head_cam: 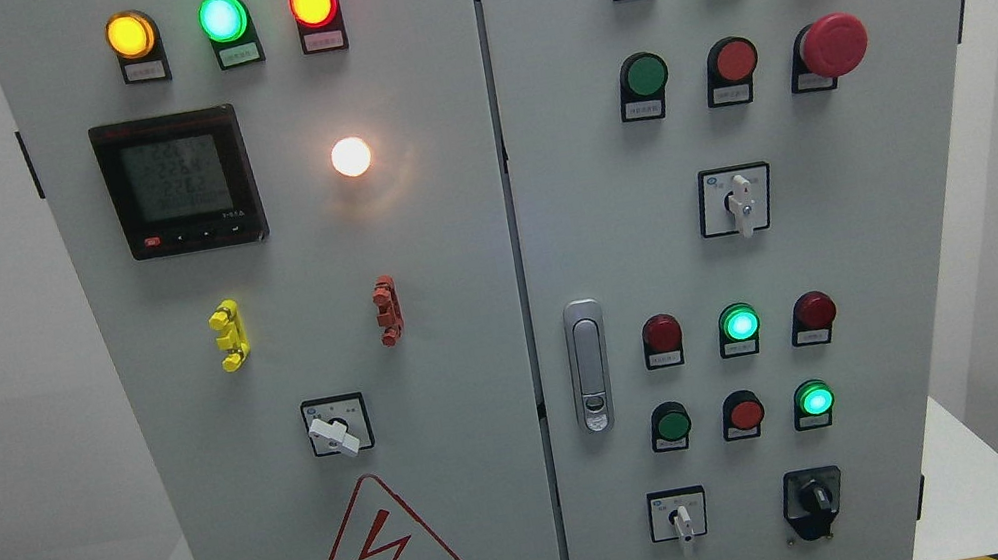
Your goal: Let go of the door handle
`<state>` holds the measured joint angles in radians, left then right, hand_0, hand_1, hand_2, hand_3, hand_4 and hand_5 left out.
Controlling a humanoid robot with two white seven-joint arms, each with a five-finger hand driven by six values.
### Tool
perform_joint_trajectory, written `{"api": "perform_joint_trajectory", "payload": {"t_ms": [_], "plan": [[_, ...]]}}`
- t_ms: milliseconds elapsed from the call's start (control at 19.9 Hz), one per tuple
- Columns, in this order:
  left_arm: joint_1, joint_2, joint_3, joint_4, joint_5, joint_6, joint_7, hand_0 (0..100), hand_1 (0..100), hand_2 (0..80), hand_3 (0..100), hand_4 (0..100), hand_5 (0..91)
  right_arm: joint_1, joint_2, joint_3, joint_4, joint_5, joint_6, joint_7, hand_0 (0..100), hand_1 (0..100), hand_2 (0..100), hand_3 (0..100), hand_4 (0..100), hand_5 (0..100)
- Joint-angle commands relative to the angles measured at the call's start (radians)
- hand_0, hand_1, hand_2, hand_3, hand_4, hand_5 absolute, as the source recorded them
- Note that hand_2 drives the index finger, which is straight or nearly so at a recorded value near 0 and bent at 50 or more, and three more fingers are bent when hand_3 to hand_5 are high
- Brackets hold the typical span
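The door handle (589, 365) sits flat in its slot on the left edge of the right door (759, 257), right beside the crack where the two doors meet, so the big grey cabinet looks shut. Nothing is touching the handle, so I think the letting go is not done yet. No robot hand shows anywhere, only a small grey bit at the bottom edge, so I cannot tell how the fingers are.
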<state>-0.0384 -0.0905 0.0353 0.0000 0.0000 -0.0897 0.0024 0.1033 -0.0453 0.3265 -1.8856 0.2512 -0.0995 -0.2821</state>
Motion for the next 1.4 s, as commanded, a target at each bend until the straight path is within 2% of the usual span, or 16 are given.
{"api": "perform_joint_trajectory", "payload": {"t_ms": [0, 100, 201, 351, 401, 501, 602, 652, 752, 952, 1203, 1353], "plan": [[0.000, 0.000, 0.000, -0.009, -0.028, -0.001, 0.001, 12, 39, 0.0, 0, 0, 0.0, -0.011, 0.012, 0.000, -0.030, 0.242, -0.035, -0.029, 43, 20, 0, 37, 35, 37], [0.000, 0.000, 0.000, -0.009, -0.028, -0.001, 0.001, 12, 39, 0.0, 0, 0, 0.0, -0.030, 0.028, 0.003, -0.030, 0.342, -0.036, -0.038, 45, 29, 0, 49, 43, 48], [0.000, 0.000, 0.000, -0.009, -0.028, -0.001, 0.001, 12, 39, 0.0, 0, 0, 0.0, -0.045, 0.051, 0.025, -0.030, 0.460, -0.036, -0.064, 46, 39, 0, 62, 56, 65], [-0.001, 0.000, 0.000, -0.009, -0.028, -0.001, 0.001, 12, 39, 0.0, 0, 0, 0.0, -0.062, 0.079, 0.049, -0.023, 0.632, -0.026, -0.078, 44, 47, 0, 76, 72, 85], [0.000, 0.000, 0.000, -0.009, -0.028, -0.001, 0.001, 12, 39, 0.0, 0, 0, 0.0, -0.071, 0.094, 0.049, -0.012, 0.682, -0.025, -0.078, 43, 48, 0, 79, 74, 89], [0.000, 0.000, 0.000, -0.009, -0.028, -0.001, 0.001, 12, 39, 0.0, 0, 0, 0.0, -0.091, 0.113, 0.051, 0.006, 0.721, -0.017, -0.078, 41, 48, 0, 92, 90, 97], [0.000, 0.000, 0.000, -0.009, -0.028, -0.001, 0.001, 12, 39, 0.0, 0, 0, 0.0, -0.120, 0.120, 0.052, 0.026, 0.761, -0.002, -0.078, 41, 48, 0, 100, 98, 99], [-0.001, 0.000, 0.000, -0.009, -0.028, -0.001, 0.001, 12, 39, 0.0, 0, 0, 0.0, -0.135, 0.122, 0.051, 0.037, 0.792, 0.003, -0.078, 40, 48, 0, 100, 100, 100], [0.000, 0.000, 0.000, -0.009, -0.028, -0.001, 0.001, 12, 39, 0.0, 0, 0, 0.0, -0.152, 0.122, 0.051, 0.052, 0.847, 0.006, -0.078, 39, 47, 0, 100, 100, 100], [0.000, 0.000, 0.000, -0.009, -0.028, -0.001, 0.001, 12, 39, 0.0, 0, 0, 0.0, -0.212, 0.122, 0.051, 0.103, 0.954, 0.069, -0.074, 37, 46, 0, 100, 100, 100], [0.000, 0.000, 0.000, -0.009, -0.028, -0.001, 0.001, 12, 39, 0.0, 0, 0, 0.0, -0.283, 0.122, 0.049, 0.151, 1.046, 0.109, -0.065, 37, 45, 0, 100, 100, 100], [0.000, 0.000, 0.000, -0.009, -0.028, -0.001, 0.001, 12, 39, 0.0, 0, 0, 0.0, -0.301, 0.122, 0.049, 0.171, 1.059, 0.161, -0.020, 38, 44, 0, 100, 100, 100]]}}
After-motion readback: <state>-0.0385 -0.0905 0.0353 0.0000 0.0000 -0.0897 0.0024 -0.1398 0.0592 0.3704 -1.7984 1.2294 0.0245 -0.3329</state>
